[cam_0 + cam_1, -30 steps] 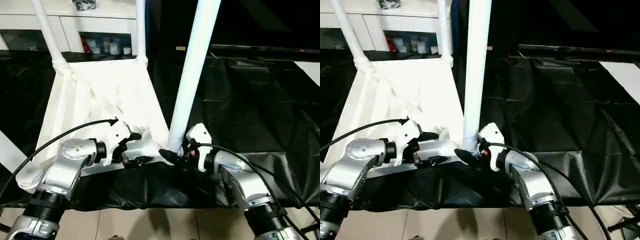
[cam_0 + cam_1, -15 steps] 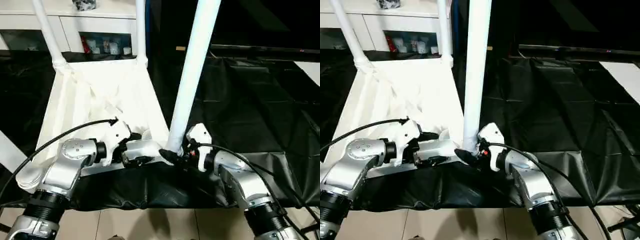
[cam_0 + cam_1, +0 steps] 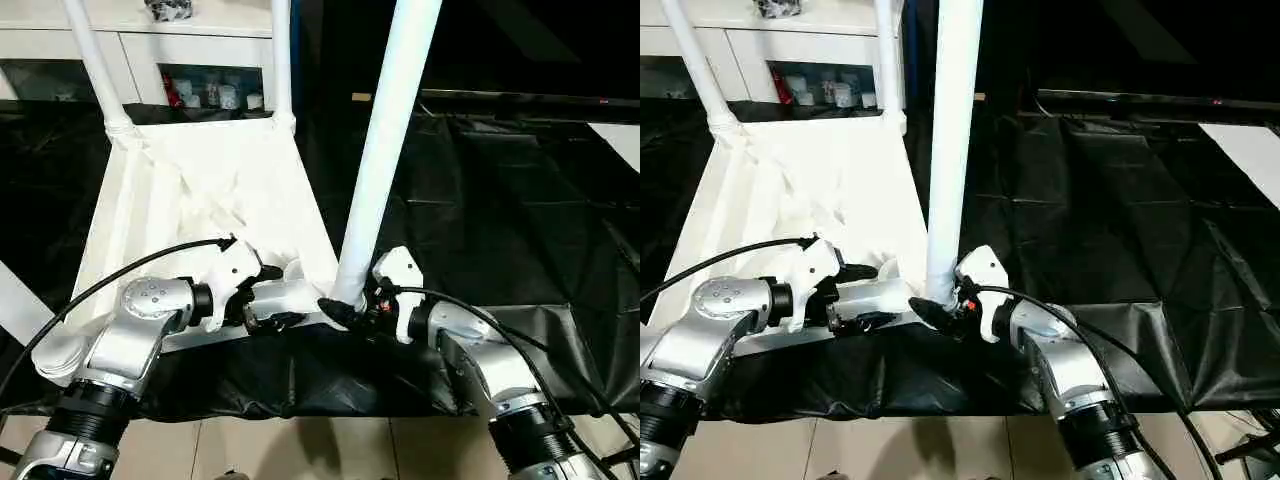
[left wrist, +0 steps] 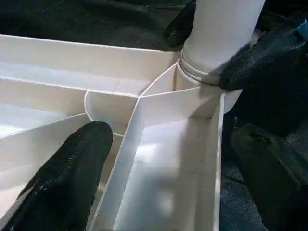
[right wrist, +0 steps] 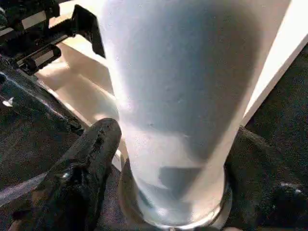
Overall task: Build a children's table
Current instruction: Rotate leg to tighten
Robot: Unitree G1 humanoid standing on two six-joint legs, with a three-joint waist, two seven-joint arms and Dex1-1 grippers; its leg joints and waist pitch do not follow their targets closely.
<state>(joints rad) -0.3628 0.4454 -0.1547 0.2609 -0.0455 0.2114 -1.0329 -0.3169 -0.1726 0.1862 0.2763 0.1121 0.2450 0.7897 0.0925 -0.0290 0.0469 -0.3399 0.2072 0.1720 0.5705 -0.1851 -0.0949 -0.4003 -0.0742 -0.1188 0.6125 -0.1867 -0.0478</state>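
Your right tool (image 3: 345, 308) clamped round leg (image 3: 385, 150) base at tabletop (image 3: 200, 190) corner socket. Your left tool (image 4: 159, 159) spread wide, straddling tabletop wall.

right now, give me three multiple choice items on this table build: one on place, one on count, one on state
1. Where does the nearest leg stand?
A. tabletop's near right corner socket
B. on the cabinet
C. flat on the black sheet

2. How many legs stand upright in the far corners?
A. none
B. two
C. four

3. What is the right gripper doing?
A. hanging open in the air
B. fingers around the nearest leg's base
C. holding a cable

Answers: 1 A, its base sits in that socket; 2 B, one at each far corner; 3 B, black fingers flank the base.
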